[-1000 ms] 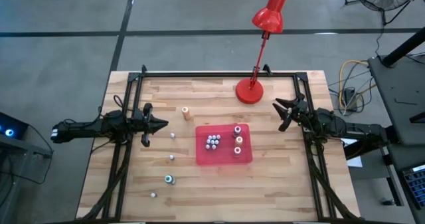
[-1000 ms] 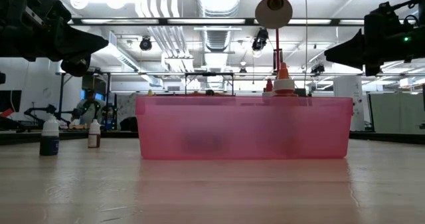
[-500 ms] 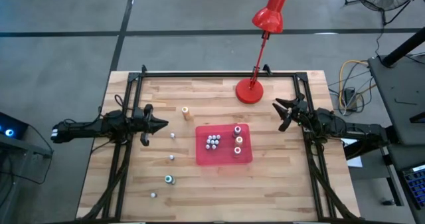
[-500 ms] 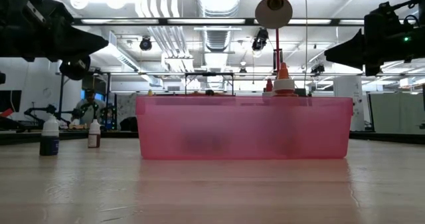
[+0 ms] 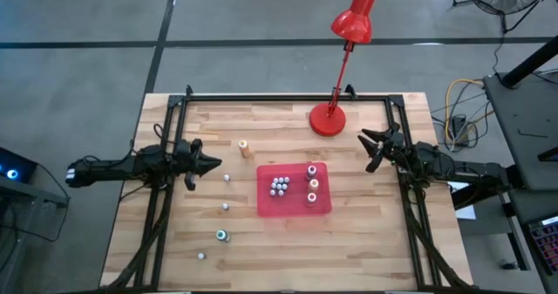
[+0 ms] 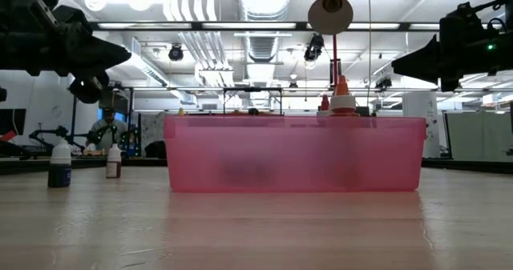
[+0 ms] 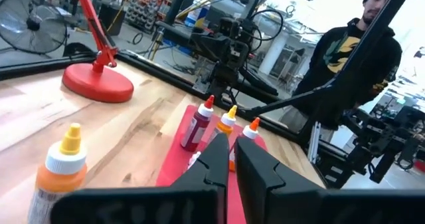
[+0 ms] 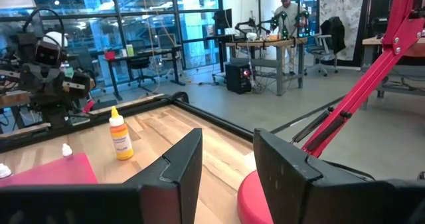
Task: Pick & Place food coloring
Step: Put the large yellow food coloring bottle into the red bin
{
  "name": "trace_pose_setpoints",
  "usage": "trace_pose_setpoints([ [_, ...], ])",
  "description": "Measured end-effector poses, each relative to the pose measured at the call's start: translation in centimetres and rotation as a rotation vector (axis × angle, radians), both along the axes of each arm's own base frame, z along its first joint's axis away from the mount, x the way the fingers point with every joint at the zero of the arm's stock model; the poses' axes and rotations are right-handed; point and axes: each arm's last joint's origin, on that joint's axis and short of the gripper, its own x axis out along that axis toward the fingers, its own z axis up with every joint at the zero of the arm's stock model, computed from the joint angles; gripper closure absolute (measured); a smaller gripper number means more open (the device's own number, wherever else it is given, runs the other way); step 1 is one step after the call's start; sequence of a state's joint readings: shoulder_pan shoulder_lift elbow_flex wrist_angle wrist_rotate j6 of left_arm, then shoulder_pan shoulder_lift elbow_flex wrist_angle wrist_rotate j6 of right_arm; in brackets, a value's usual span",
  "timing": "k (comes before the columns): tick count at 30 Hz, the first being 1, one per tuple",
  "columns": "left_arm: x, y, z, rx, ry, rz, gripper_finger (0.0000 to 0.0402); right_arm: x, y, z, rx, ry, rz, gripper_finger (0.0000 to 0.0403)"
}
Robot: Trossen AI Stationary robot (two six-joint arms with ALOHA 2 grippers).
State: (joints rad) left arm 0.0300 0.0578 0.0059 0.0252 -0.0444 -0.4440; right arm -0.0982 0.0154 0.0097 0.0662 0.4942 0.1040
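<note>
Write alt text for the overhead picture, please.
A red tray holding small food coloring bottles sits mid-table, with more bottles loose to its left. The left hand, shut, and the right hand, empty, hover at either side; a red lamp stands behind.

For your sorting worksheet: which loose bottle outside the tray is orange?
The orange bottle, standing nearest the lamp; the other loose ones are pale or teal-capped.

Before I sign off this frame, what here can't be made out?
- Bottles in the red tray: the high view shows only tiny caps, so their colours are unreadable; in the low view the tray wall blurs them.
- Small white-capped loose bottles left of the tray: too small to tell colours, high view.
- Left gripper: blocks part of the tray, left wrist view.
</note>
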Motion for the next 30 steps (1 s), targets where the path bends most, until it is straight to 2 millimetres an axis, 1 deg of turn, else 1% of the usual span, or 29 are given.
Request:
trace_pose_setpoints([
  [2,0.0,0.0,0.0,0.021,0.003,-0.012,0.0392,0.0,0.0,0.0,0.0,0.0,0.0,0.0275],
  [5,0.0,-0.1,0.4,0.099,0.0,-0.044,0.0361,0.0,0.0,0.0,0.0,0.0,0.0,0.0275],
  [8,-0.2,-0.2,2.4,0.173,-0.065,-0.061,0.0317,0.0,0.0,0.0,0.0,0.0,-0.001,0.0275],
  [10,-0.2,-0.1,3.3,0.176,-0.077,-0.042,0.0284,0.0,0.0,0.0,0.0,0.0,0.0,0.0275],
  [14,0.0,0.0,4.6,0.144,-0.061,0.01,0.022,0.0,0.0,0.0,0.0,0.0,0.0,0.0275],
  [18,0.4,0.1,7.5,0.139,-0.076,0.046,0.0175,0.0,0.0,0.0,0.0,0.0,-0.001,0.0275],
  [21,0.8,0.3,10.3,0.185,-0.029,0.095,0.016,0.0,0.0,0.0,0.0,0.0,0.0,0.0275],
  [25,2.0,0.6,13.1,0.247,0.161,0.186,0.0158,0.0,0.0,0.0,0.0,0.0,0.0,0.0275],
  [28,3.3,0.7,15.3,0.232,0.209,0.194,0.0158,0.0,0.0,0.0,0.0,0.0,0.0,0.0275],
  [30,4.2,0.8,16.2,0.195,0.247,0.199,0.0158,0.0,0.0,0.0,0.0,0.0,0.0,0.0275],
])
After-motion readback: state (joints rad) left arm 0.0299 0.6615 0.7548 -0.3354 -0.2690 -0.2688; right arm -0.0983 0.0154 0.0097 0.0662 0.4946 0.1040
